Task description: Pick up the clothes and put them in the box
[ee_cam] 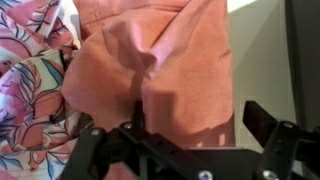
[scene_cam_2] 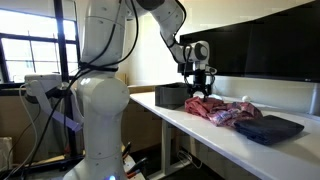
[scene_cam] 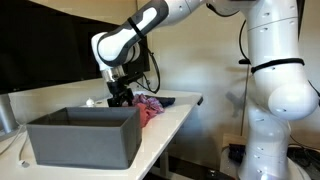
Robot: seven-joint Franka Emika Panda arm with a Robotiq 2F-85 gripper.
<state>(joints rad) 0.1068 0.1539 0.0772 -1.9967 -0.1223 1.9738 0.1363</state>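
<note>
The clothes lie in a heap on the white desk, seen in both exterior views (scene_cam: pixel 148 108) (scene_cam_2: pixel 225 112). In the wrist view a plain pink-red garment (ee_cam: pixel 160 70) fills the middle, and a larger one with a swirly pink, white and purple pattern (ee_cam: pixel 30 80) lies to its left. My gripper (ee_cam: pixel 197 113) hangs open just above the plain garment, its fingers on either side of the garment's near edge, with nothing held. In the exterior views the gripper (scene_cam: pixel 120 97) (scene_cam_2: pixel 197 92) points down over the end of the heap nearest the box. The dark grey box (scene_cam: pixel 85 135) (scene_cam_2: pixel 170 95) stands on the desk beside the heap.
A flat black object (scene_cam_2: pixel 268 128) (scene_cam: pixel 165 101) lies on the desk beyond the clothes, away from the box. Dark monitors (scene_cam_2: pixel 270 45) line the back of the desk. The robot's white base (scene_cam: pixel 278 164) stands off the desk's edge.
</note>
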